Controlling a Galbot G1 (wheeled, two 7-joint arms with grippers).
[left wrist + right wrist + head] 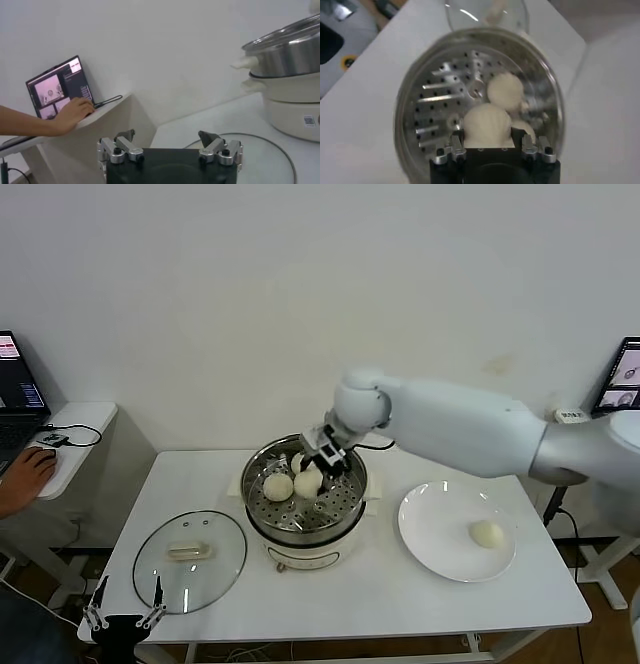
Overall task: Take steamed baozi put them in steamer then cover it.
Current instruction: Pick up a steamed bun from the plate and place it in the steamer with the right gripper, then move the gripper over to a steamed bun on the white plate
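Right gripper (487,142) jaws clamp a baozi (486,126) in the steamer (262,514); left gripper (124,608) jaws apart.

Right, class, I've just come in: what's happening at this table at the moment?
The robot's right pincer is down inside the steamer, closed around a steamed baozi beside two others. One more baozi waits on the white plate. The glass cover lies on the table; the left pincer waits open near it.
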